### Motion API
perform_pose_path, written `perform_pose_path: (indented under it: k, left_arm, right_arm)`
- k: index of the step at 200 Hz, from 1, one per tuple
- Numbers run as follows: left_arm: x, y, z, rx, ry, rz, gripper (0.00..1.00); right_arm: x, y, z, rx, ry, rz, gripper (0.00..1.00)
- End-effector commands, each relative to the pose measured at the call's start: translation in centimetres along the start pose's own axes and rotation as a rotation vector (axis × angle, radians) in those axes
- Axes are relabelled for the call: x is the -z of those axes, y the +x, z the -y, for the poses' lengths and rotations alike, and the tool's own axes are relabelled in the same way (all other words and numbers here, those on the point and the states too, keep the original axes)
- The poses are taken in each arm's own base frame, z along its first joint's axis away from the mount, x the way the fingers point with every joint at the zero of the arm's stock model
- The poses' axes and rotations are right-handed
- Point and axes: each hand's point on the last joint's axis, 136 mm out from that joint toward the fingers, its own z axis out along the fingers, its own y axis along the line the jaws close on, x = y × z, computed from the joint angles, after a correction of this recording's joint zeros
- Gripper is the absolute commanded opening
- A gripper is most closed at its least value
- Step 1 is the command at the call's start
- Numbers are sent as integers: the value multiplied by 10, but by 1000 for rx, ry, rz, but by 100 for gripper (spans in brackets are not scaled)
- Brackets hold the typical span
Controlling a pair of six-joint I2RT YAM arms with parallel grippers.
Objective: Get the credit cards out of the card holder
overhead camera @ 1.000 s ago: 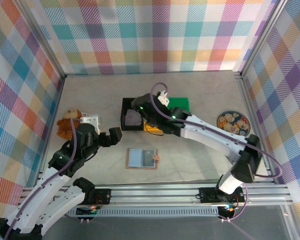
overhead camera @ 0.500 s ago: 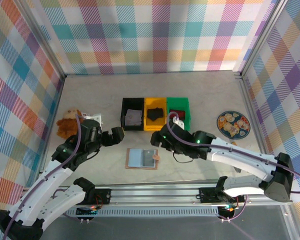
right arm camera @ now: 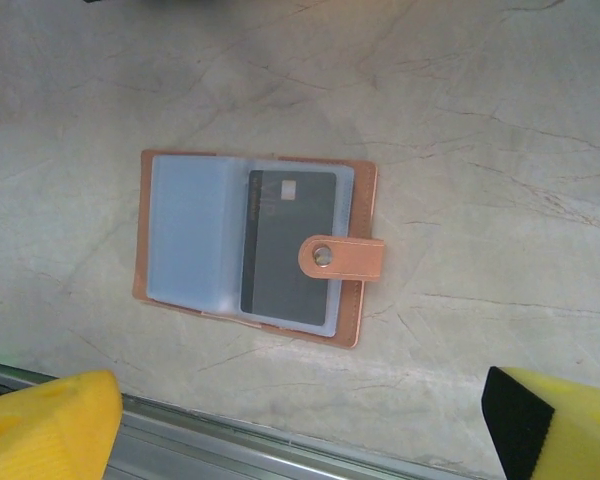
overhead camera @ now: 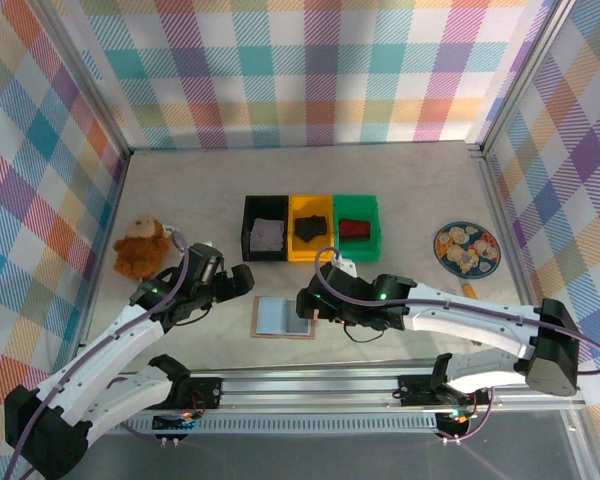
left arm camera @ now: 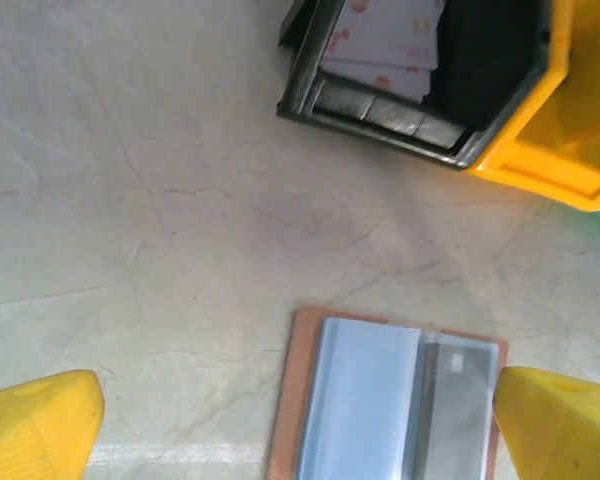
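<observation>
The pinkish-tan card holder (overhead camera: 270,318) lies open on the table, its pale blue sleeves up and its snap strap (right arm camera: 342,257) folded over the right page. A dark grey credit card (right arm camera: 288,245) sits in the right sleeve. My right gripper (overhead camera: 308,305) hangs open well above the holder's right side, and in its wrist view (right arm camera: 300,440) nothing lies between the yellow fingers (right arm camera: 45,425). My left gripper (overhead camera: 230,285) is open to the holder's left. Its wrist view (left arm camera: 300,440) looks down on the holder (left arm camera: 365,400) and the card (left arm camera: 458,410).
Black (overhead camera: 248,228), yellow (overhead camera: 311,205) and green (overhead camera: 357,203) bins stand in a row behind the holder. Pale cards (left arm camera: 385,35) lie in the black bin (left arm camera: 380,110). A stuffed toy (overhead camera: 142,247) sits at left, a patterned plate (overhead camera: 467,246) at right. The metal rail (right arm camera: 230,440) runs close in front.
My right arm pulled back from over the black bin and came down over the card holder, its jaws opening wider. My left arm came down to the left of the holder.
</observation>
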Motion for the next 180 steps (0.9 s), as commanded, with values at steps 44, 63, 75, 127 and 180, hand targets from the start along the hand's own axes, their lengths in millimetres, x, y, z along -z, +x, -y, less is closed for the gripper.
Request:
perform_pose_path:
  k: [44, 63, 75, 127, 180]
  left_arm:
    - [-14, 12, -6, 29, -26, -15, 100]
    - [-18, 19, -12, 45, -39, -26, 100]
    - [-21, 24, -15, 54, -43, -33, 100]
    - [-27, 35, -19, 45, -71, -74, 99]
    - [-31, 49, -21, 40, -79, -107, 98]
  right_arm:
    - [-18, -2, -30, 24, -61, -15, 82]
    - [-29, 5, -32, 38, -46, -57, 81]
    - [-35, 7, -34, 50, -35, -78, 76]
    - [-60, 20, -51, 26, -67, -175, 65]
    - [-82, 37, -58, 11, -64, -269, 64]
